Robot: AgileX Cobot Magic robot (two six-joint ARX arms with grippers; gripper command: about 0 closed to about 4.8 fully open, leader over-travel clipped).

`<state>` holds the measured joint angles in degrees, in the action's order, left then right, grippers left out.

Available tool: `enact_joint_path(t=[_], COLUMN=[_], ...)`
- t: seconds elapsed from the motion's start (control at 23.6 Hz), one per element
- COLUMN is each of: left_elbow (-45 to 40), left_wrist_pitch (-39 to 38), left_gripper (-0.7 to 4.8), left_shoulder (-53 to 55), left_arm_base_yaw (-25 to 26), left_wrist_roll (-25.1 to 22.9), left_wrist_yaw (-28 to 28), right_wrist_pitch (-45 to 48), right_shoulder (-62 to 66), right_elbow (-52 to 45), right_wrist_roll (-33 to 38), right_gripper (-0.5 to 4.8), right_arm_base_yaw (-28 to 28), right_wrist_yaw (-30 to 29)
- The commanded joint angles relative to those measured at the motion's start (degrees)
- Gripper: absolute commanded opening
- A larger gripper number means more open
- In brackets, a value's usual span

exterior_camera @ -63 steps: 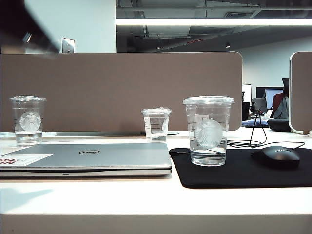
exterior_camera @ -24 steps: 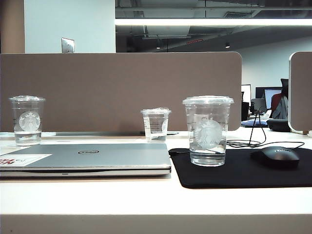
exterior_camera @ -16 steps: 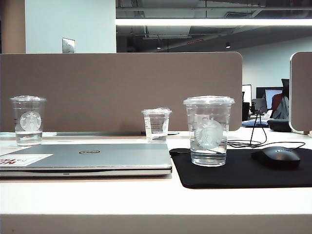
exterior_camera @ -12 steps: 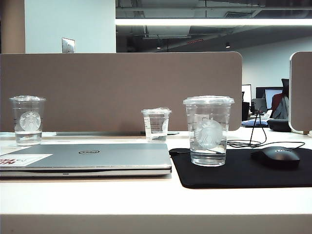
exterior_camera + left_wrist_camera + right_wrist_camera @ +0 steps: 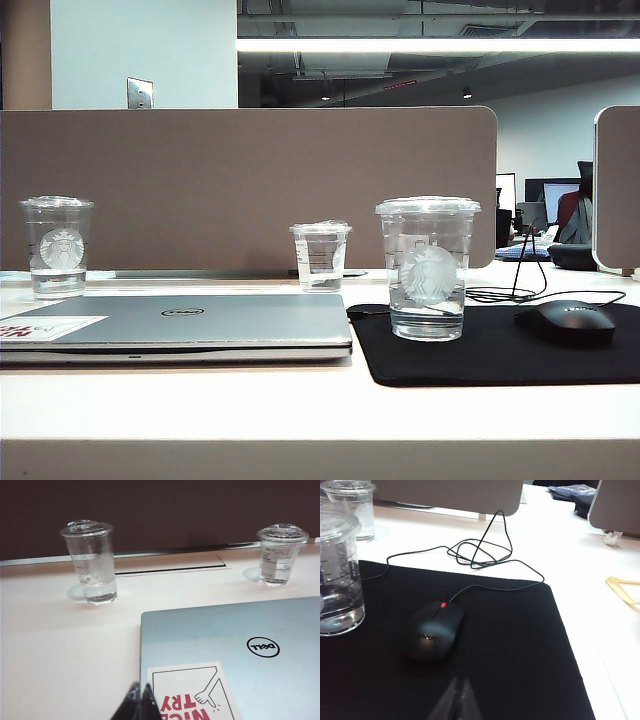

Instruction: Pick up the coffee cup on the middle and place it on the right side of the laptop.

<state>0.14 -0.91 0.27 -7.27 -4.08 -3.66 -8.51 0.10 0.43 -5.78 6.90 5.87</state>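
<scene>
The coffee cup (image 5: 428,268) is standing upright just to the right of the laptop (image 5: 200,322), resting on the black mouse pad (image 5: 500,360) with a little clear liquid in its base. It is sitting between the laptop's right edge and the black mouse (image 5: 572,322), and is touching neither. Behind the laptop's right rear corner a smaller plain cup (image 5: 321,255) is standing, and behind its left rear corner a second logo cup (image 5: 57,246).

Neither arm is showing in the exterior view. The left gripper (image 5: 140,702) is hovering over the laptop's near left part, by the white sticker. Its fingers are pressed together and are holding nothing. The right gripper (image 5: 456,697) is hanging over the pad to the right of the laptop, nearer than the mouse. Its tips are blurred but seem to be closed on each other, also empty.

Judging from this layout, the placing step is looking finished, with the cup already sitting where the task wants it. The next move is probably calling for nothing more than keeping both arms clear of the cup so that it is not knocked over.
</scene>
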Motion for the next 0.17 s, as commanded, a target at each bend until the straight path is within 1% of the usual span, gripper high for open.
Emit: enact_joint_path(t=[0.04,0.17], left_elbow=[0.2,0.2], left_wrist_pitch=[0.5,0.5], left_gripper=[-0.06,-0.06], left_shoulder=[0.0,0.0], left_arm_base_yaw=[0.0,0.0], left_wrist_roll=[-0.2,-0.2], left_wrist_yaw=[-0.1,-0.1], right_wrist_pitch=[1.0,1.0], right_shoulder=[0.0,0.0], right_elbow=[-0.3,-0.3], right_wrist_roll=[0.2,0.2], right_gripper=[-0.01,-0.01], right_arm_base_yaw=[0.0,0.0], right_wrist_yaw=[0.0,0.0])
